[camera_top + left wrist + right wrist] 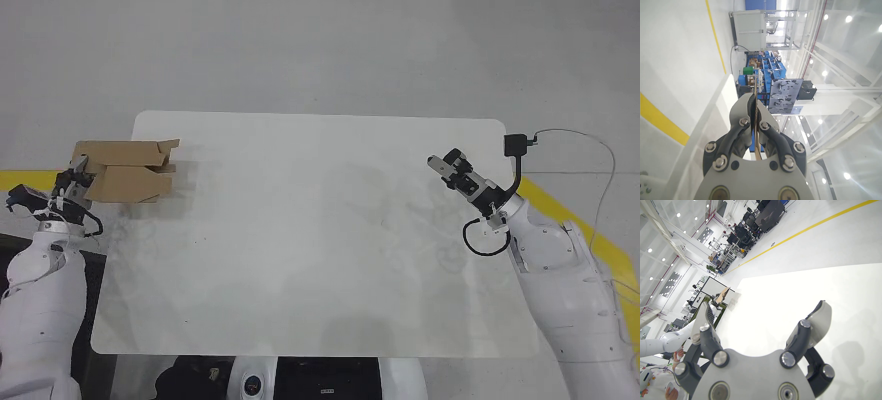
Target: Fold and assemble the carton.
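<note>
A brown cardboard carton (125,168), partly folded with loose flaps, hangs over the table's far left corner. My left gripper (76,183) is shut on its left end. In the left wrist view the carton (755,113) shows edge-on as a thin cardboard sheet pinched between the two fingers of the left gripper (754,100). My right gripper (446,163) hovers over the right side of the table, far from the carton, open with nothing between its fingers. In the right wrist view the right gripper (762,308) has its jaws spread wide, and the carton (723,294) shows small at the table's distant corner.
The white table (320,250) is bare across its middle and front. My right arm's black wrist camera (516,144) with a wire sits by the table's far right corner. Yellow floor tape (560,195) runs beside the table's right edge.
</note>
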You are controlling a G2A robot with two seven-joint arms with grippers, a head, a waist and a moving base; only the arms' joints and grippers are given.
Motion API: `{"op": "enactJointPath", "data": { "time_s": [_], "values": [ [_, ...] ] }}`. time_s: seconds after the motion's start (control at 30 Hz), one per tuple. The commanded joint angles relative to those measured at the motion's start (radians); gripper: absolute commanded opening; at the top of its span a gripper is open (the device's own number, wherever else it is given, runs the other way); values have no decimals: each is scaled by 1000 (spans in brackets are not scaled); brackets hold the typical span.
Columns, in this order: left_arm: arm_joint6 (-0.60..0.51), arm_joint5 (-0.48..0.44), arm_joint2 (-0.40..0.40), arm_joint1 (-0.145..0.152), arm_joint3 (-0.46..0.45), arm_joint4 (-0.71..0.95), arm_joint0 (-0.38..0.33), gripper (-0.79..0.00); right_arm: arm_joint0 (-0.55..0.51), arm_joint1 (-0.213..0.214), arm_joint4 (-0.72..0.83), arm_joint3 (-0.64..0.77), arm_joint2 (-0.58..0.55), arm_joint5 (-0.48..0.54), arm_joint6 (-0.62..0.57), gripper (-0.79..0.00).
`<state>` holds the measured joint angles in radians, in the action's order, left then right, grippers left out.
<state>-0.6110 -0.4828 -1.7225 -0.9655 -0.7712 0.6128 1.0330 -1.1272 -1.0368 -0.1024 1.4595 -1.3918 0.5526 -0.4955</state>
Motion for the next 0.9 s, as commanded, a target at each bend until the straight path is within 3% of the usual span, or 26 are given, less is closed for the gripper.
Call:
{"op": "enactJointPath", "data": {
  "time_s": [0.0,0.2,0.47,0.63,0.87],
  "values": [
    [-10,6,-1,-1,-47,11,0,-785,0,0,0,0,0,0,0,0],
    [-30,33,38,-15,-190,35,12,-785,0,0,0,0,0,0,0,0],
    [-24,57,161,-43,-358,-4,14,-785,0,0,0,0,0,0,0,0],
    [-71,77,274,-64,-411,-37,-19,-785,0,0,0,0,0,0,0,0],
    [-140,44,423,-96,-419,-105,-95,-785,0,0,0,0,0,0,0,0]
  ]
}}
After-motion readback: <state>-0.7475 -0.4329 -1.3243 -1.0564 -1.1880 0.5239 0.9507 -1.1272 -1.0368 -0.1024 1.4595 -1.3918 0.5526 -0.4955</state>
